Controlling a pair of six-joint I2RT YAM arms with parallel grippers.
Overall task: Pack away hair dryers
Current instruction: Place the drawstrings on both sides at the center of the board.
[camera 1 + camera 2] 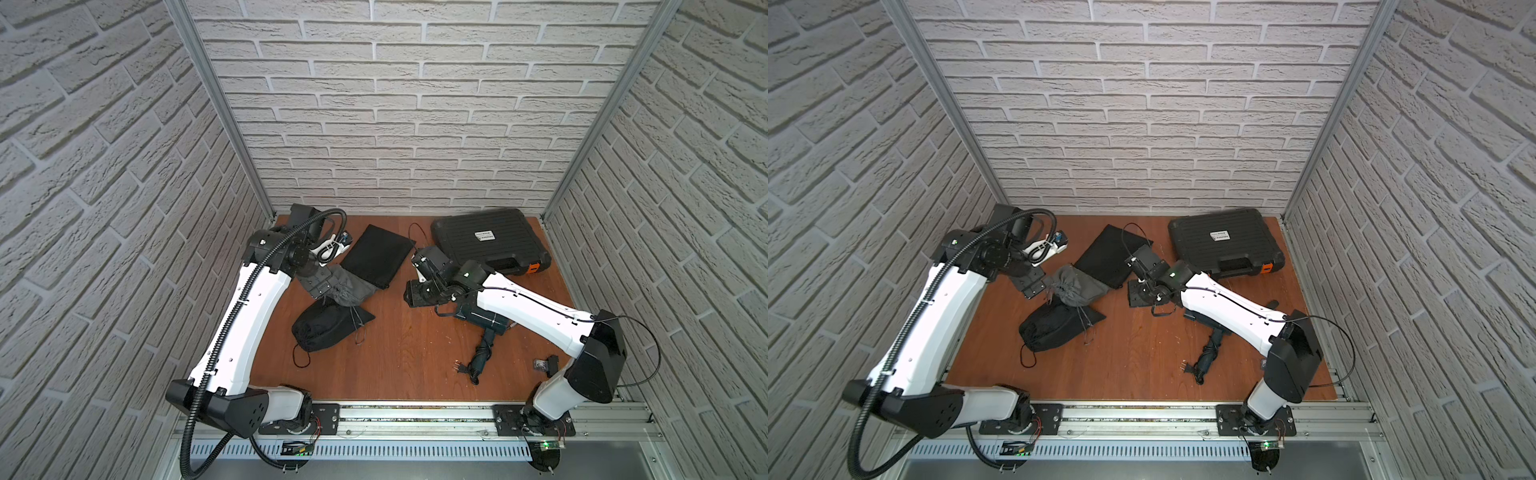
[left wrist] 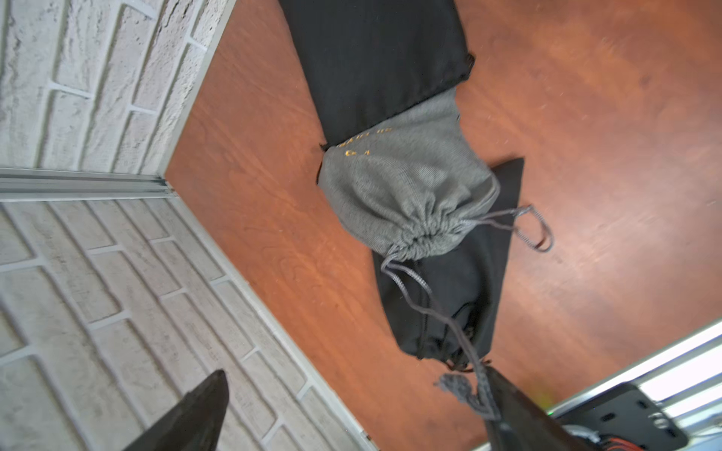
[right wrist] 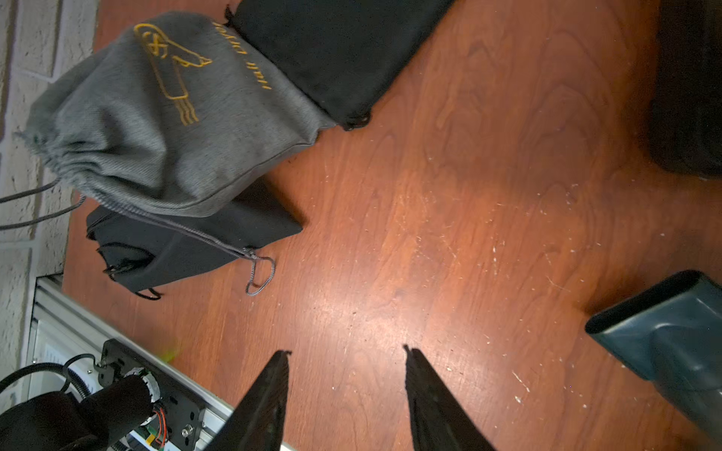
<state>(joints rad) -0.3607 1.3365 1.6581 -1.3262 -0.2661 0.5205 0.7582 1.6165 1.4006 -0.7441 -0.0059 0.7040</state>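
Observation:
A white hair dryer lies at the back left, partly behind my left arm. A dark teal hair dryer, cord coiled round its handle, lies under my right forearm; its nozzle shows in the right wrist view. My left gripper hangs wide open beside the cinched grey pouch. The pouch's drawstring end rests against one finger. My right gripper is open over bare wood, nothing between its fingers.
A full black pouch lies under the grey one, and a flat black pouch lies behind it. A ribbed black case with an orange latch stands at the back right. Brick walls close three sides; a metal rail runs along the front.

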